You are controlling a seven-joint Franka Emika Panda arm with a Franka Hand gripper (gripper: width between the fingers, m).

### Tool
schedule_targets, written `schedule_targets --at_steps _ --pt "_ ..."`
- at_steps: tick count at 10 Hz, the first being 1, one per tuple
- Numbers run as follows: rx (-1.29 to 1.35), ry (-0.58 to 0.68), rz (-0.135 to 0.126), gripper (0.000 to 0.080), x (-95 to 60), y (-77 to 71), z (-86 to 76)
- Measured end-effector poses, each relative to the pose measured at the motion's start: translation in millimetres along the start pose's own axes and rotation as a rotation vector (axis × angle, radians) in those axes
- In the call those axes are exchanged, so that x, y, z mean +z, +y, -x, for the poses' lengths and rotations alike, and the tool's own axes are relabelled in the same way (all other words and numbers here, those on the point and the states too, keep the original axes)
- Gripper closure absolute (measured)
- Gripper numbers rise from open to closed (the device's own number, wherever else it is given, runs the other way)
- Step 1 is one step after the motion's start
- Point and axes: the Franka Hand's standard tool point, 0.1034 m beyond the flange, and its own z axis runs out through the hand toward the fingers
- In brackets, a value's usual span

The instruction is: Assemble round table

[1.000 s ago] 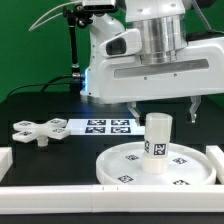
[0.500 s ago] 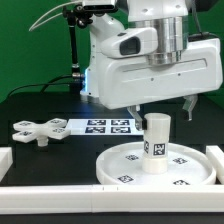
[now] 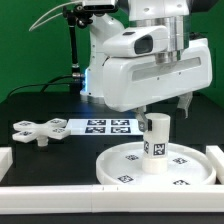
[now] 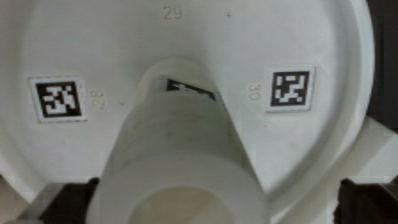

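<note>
Well off the disc (image 3: pixel 115 166), toward the exterior view's left, the cross piece (image 3: pixel 32 130) stands on its short stem on the black table. It is probably parked there because its turn comes only once the post is fixed. Nearer the disc, and just behind its rim on the same side, lies the marker board (image 3: pixel 108 126), which takes no part in the build.

The disc itself lies flat with its rim upward, so its middle is open to receive a part. The post (image 3: pixel 156 143) stands upright at about the middle of the disc, its foot touching the disc's floor. Whether it is fully seated there cannot be told.

Directly above the disc's middle, the gripper (image 3: pixel 165 116) hangs over the top of the post. In the wrist view the post (image 4: pixel 178 150) runs down to the disc (image 4: pixel 107 50), with a dark finger on either side of it. The gripper (image 4: pixel 214 200) is released: its jaws stand apart and a gap shows beside the post, so nothing is clasped. The straddling pose seems meant for closing on the post, perhaps to turn it home, though that is a judgement.
</note>
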Motion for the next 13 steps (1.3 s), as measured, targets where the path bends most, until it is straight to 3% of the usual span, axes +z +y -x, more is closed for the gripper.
schedule_targets --at_steps 5,13 --pt "-0.54 -0.023 0.029 0.015 1.8 11.2 5.9" --pt "-1.048 -0.092 0.057 0.015 8.9 12.4 7.3"
